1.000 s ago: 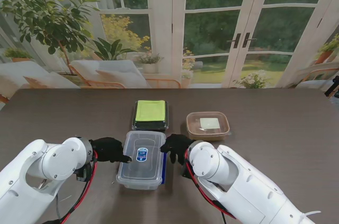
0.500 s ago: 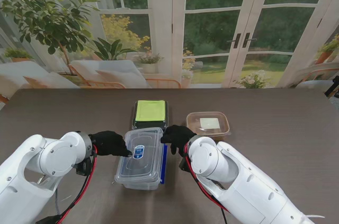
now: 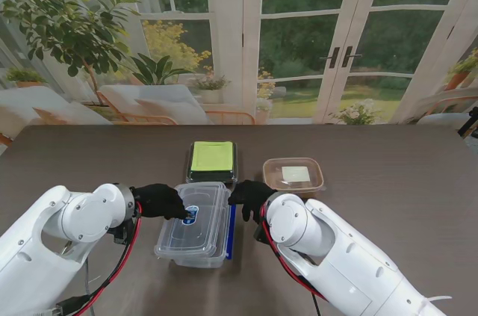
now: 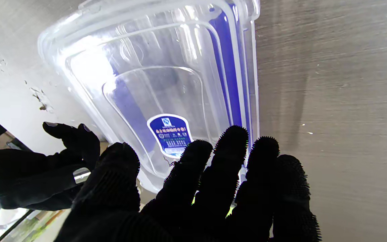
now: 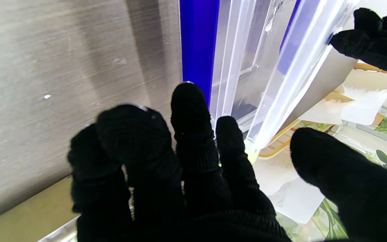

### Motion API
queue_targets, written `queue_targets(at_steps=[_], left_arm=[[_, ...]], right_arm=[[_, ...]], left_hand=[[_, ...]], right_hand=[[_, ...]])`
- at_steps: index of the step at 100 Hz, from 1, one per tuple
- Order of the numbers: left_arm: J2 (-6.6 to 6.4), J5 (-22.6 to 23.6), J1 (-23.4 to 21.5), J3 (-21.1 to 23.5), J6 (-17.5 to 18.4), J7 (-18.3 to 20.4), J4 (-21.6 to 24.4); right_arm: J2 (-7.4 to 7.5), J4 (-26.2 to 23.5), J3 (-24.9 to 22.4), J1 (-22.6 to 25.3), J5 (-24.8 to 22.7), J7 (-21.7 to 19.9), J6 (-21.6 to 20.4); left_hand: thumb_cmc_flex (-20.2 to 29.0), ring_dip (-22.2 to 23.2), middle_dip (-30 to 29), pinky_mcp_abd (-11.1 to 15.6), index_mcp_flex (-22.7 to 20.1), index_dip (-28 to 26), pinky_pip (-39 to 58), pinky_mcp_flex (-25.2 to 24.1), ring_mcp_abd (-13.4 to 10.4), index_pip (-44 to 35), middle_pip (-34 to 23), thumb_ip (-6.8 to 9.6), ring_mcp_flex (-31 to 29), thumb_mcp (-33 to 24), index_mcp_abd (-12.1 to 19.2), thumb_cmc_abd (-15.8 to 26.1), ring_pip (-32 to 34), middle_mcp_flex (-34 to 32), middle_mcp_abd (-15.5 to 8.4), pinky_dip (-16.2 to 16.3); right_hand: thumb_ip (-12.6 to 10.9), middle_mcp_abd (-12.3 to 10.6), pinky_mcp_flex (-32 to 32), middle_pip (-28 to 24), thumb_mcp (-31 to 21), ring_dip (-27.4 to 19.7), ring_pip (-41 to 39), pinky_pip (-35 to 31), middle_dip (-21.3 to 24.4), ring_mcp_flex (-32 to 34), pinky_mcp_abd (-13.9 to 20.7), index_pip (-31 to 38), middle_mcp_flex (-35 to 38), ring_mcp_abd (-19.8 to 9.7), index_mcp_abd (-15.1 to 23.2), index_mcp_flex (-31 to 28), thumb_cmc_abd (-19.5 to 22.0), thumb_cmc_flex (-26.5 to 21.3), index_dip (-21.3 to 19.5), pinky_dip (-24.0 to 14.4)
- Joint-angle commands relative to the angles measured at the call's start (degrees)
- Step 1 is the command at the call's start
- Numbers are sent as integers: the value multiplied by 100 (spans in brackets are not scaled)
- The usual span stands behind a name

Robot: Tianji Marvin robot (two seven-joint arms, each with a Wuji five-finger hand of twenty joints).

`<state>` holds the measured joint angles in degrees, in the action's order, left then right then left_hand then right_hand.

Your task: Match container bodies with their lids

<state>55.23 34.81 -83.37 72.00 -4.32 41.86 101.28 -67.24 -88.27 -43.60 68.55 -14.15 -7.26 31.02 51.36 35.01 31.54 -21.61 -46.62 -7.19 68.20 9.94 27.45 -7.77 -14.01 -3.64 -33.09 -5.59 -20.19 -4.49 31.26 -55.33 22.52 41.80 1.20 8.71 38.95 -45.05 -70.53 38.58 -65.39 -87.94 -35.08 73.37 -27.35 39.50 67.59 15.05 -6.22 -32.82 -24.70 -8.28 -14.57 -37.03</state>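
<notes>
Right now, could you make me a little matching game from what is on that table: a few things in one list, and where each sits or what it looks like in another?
Things:
1. clear plastic container with the blue label
2. black container with the yellow-green lid
3. brown translucent container
4. potted tree

Descriptions:
A. beyond the table, on my left
B. between my two hands, its lid shifted to the left
C. middle of the table, farther from me than the clear one
D. on my right, a pale square on its lid

Pairs: 1-B, 2-C, 3-D, 4-A

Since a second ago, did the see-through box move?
Not much. The clear box's lid has shifted to the left, its far end now nearly touching the green-lidded container, which stayed put.
</notes>
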Motion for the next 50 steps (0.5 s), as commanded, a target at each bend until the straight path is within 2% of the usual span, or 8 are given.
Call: queue_targets(at_steps=[1,29,50], left_arm=[[44,41,-184,112,-14,-8,99],[55,-126,-158,134,-9,-48,158],[79,116,-441,409,-64,-132,472]], right_arm=[[-24,-4,9,-13,11,-92,-6],[-43,22,44,-15,110,-92,-21],[-35,26,19,-17,118,-112,-30]], left_hand=[[74,63,-83,134,22,38,239,23,55,60,124,229,-144,51,59,263,114,40,-58,31],[43,72,-80,121,10,37,282,50,44,57,124,225,-178,22,68,265,140,13,-77,43],[27,69,-79,117,42,43,292,60,40,73,124,226,-185,-2,57,242,143,18,-71,37]], right_hand=[[105,-132,1264,-77,22,55,-133,-233,-54,102,-72,8,94,-23,70,145,38,154,43,-40],[106,-129,1266,-67,27,56,-137,-233,-52,102,-82,0,89,-16,61,134,44,153,47,-39],[106,-127,1266,-75,22,60,-147,-232,-57,103,-83,1,96,-39,64,150,49,152,46,-40]])
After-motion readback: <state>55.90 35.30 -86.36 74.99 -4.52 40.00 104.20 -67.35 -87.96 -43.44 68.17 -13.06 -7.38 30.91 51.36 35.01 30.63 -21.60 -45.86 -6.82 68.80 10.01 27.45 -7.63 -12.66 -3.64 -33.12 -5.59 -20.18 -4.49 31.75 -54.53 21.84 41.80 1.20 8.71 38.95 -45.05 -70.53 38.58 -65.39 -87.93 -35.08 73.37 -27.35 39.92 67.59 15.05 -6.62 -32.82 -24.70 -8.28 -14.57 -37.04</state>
